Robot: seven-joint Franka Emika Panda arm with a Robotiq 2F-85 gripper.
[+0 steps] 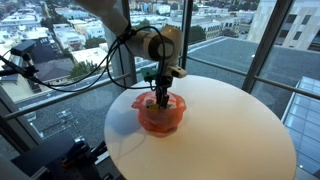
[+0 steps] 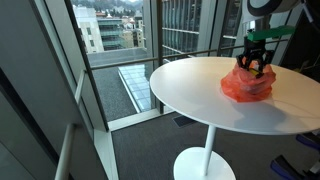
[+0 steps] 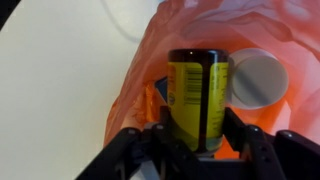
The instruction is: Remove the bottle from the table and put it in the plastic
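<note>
The gripper [image 1: 161, 98] hangs at a slight tilt from the arm [image 1: 112, 18] over the plastic [image 1: 160, 116], which sits off centre on the round white table [image 1: 225, 135]. In both exterior views the fingers reach down to the crinkled rim; seen from the far side of the room, the gripper [image 2: 256, 64] stands right on top of the plastic [image 2: 247, 86], with bare table [image 2: 190, 95] spreading out in front.

The wrist view is the clear one. There the bottle [image 3: 198, 98] is gripped between the two black fingers [image 3: 248, 142], which are drawn in narrow and press against its sides. The gripper [image 3: 198, 138] holds it low on the body. The bottle has a dark cap and a yellow label with a barcode strip down one edge. Red-orange plastic [image 3: 205, 28] frames it above and on both sides, so it is over or inside the bag, though how deep I cannot say from here. A white round thing [image 3: 262, 78] lies in the plastic just beside the bottle. White table [image 3: 60, 80] fills that view's left side.

A black cable [image 1: 70, 82] loops off the arm toward the windows [image 1: 215, 25].
</note>
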